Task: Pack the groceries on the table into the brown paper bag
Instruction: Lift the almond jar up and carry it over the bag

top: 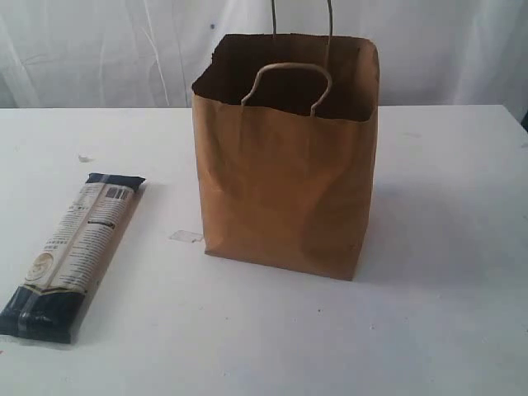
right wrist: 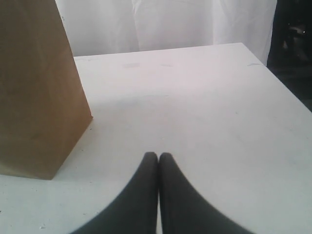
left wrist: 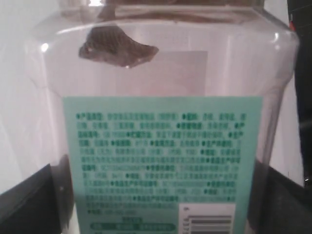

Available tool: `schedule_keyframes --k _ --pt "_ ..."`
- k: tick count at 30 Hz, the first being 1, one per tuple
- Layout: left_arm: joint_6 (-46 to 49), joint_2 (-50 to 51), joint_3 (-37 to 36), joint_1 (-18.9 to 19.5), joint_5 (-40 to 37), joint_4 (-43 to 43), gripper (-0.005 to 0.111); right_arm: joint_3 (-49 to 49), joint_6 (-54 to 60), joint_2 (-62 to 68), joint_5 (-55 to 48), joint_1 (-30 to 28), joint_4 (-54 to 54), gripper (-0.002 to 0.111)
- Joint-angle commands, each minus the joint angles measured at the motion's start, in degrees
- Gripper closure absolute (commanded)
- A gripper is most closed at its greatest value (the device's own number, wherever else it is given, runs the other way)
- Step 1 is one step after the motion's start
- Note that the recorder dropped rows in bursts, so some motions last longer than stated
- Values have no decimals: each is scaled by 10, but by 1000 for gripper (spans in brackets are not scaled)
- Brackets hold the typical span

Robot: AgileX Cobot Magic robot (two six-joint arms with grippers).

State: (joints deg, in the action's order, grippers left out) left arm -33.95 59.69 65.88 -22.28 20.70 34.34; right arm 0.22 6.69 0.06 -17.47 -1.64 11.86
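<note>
On the desk [top: 445,313] you have the bag [top: 285,190] standing upright near the middle with its mouth open. The near handle [top: 289,66] loops across the opening and the far handle [top: 329,21] rises out of the top of the exterior view. To the bag's left, well apart from it, the packet [top: 74,256] lies flat, running from the front of that view toward the back, with dark ends and a pale printed middle. A small clear scrap [top: 186,237] lies on the desk between packet and bag, near the bag's lower left corner.

Neither of your arms shows in the exterior view, and neither does the jar [left wrist: 161,73].

Your left gripper [left wrist: 161,170] has that jar between its jaws. They stand wide, with dark fingers [left wrist: 29,200] against either side of the clear body, so you are holding it. The jar fills the left wrist view. Its pale green label [left wrist: 163,161], with small print and a barcode, faces the camera, and a dark lump [left wrist: 117,46] of contents sits up near the shoulder. You cannot tell from this view where the jar is relative to the bag.

Your right gripper [right wrist: 158,157] has its jaws pressed fully together, tips touching, with nothing between them. It hangs over bare desk near a corner, with the bag's side close by but not touching.
</note>
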Motion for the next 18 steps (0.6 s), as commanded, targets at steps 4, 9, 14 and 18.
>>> schedule_keyframes --k 4,9,14,18 --pt "-7 19 140 -2 -265 28 107 -2 0 -1 6 -2 1 108" --pt "67 55 223 -2 -377 -25 107 -2 0 -1 6 -2 1 108" --pt "483 172 404 -2 -662 -238 107 -2 0 -1 6 -2 1 108" --pt "547 211 435 -2 -701 -386 107 -2 0 -1 6 -2 1 108"
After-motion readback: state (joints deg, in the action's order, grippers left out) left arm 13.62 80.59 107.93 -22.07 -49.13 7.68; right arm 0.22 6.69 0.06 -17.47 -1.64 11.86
